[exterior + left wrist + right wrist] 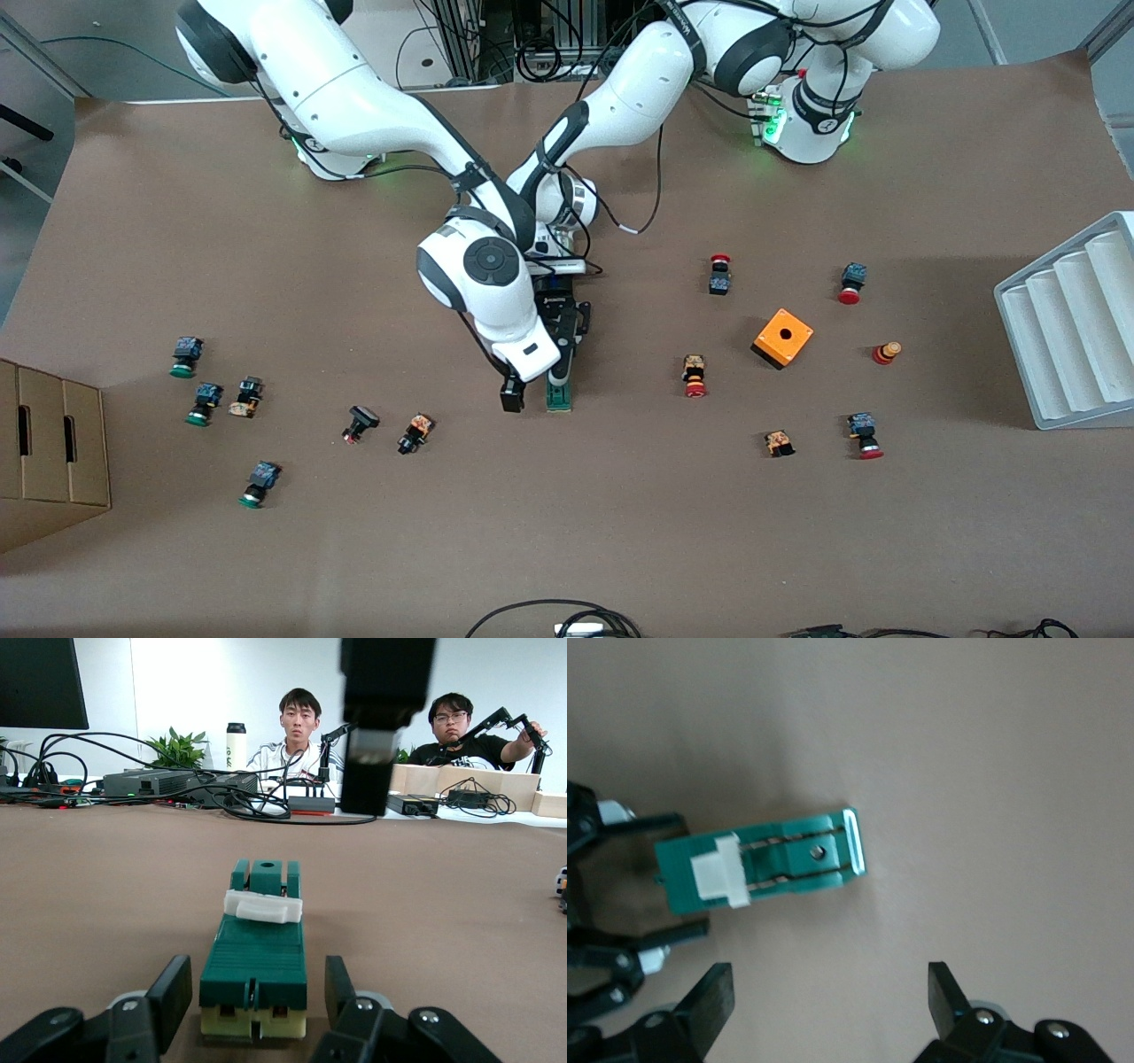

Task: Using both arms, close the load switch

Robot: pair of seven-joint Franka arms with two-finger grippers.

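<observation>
The load switch is a narrow green block lying flat at the middle of the table, with its white sliding piece across its top. My left gripper is low at the end of the switch that is farther from the front camera. Its fingers are apart on either side of that end. In the right wrist view the load switch lies between the left gripper's fingers. My right gripper hangs open over bare table just beside the switch, toward the right arm's end, holding nothing.
An orange box with a hole and several red-capped buttons lie toward the left arm's end, with a grey ribbed tray at that table edge. Green-capped and other buttons lie toward the right arm's end, near a cardboard box.
</observation>
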